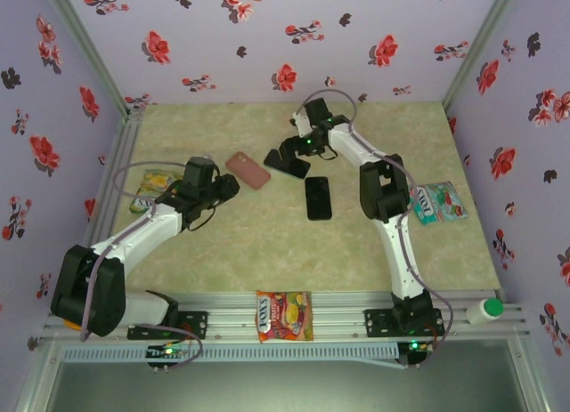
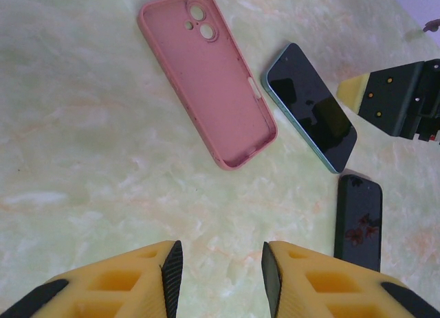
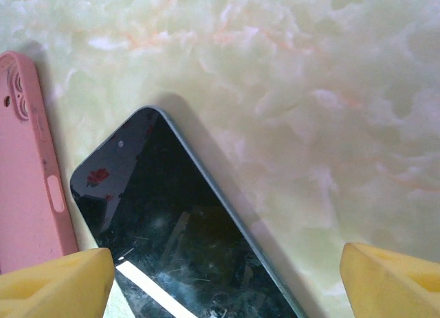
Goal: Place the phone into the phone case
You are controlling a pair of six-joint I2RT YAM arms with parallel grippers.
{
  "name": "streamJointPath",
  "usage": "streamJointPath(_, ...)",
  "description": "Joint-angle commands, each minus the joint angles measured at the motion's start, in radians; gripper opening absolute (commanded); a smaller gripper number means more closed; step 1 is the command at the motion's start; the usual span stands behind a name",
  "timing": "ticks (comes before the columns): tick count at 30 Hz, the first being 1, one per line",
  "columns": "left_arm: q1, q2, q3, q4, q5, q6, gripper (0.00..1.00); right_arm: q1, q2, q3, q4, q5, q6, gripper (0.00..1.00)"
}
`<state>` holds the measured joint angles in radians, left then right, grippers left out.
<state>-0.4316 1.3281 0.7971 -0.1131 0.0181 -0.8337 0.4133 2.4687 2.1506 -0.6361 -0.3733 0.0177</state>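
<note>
Marbled table (image 1: 267, 252), pink case (image 2: 206, 77) beside half-cropped phone (image 3: 179, 242); left gripper (image 2: 221, 277) narrowly parted, right gripper (image 3: 227, 284) wide, empty

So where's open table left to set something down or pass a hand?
Open: the near table between black phone and front rail; also the far-left corner. Crowded: centre, around pink case and teal-edged phone, right gripper over it.
</note>
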Motion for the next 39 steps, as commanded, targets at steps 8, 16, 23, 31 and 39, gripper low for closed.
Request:
streamJointPath(8, 0.009, -0.020, -0.013, 0.010, -0.018, -0.013, 0.40, 0.034, 0.027, 0.007, -0.050, 0.003, -0.033, 0.86)
streamJointPath(16, 0.010, -0.035, -0.025, 0.015, -0.020, -0.013, 0.40, 0.042, 0.013, -0.045, -0.027, 0.001, -0.016, 0.86)
streamJointPath(23, 0.009, -0.044, -0.039, 0.026, -0.020, -0.019, 0.40, 0.056, -0.016, -0.104, -0.014, -0.006, -0.007, 0.86)
streamJointPath(31, 0.009, -0.049, -0.048, 0.034, -0.020, -0.021, 0.40, 0.095, -0.079, -0.210, 0.026, 0.016, 0.000, 0.85)
streamJointPath(39, 0.009, -0.063, -0.062, 0.046, -0.018, -0.024, 0.40, 0.147, -0.099, -0.225, 0.004, 0.108, -0.023, 0.86)
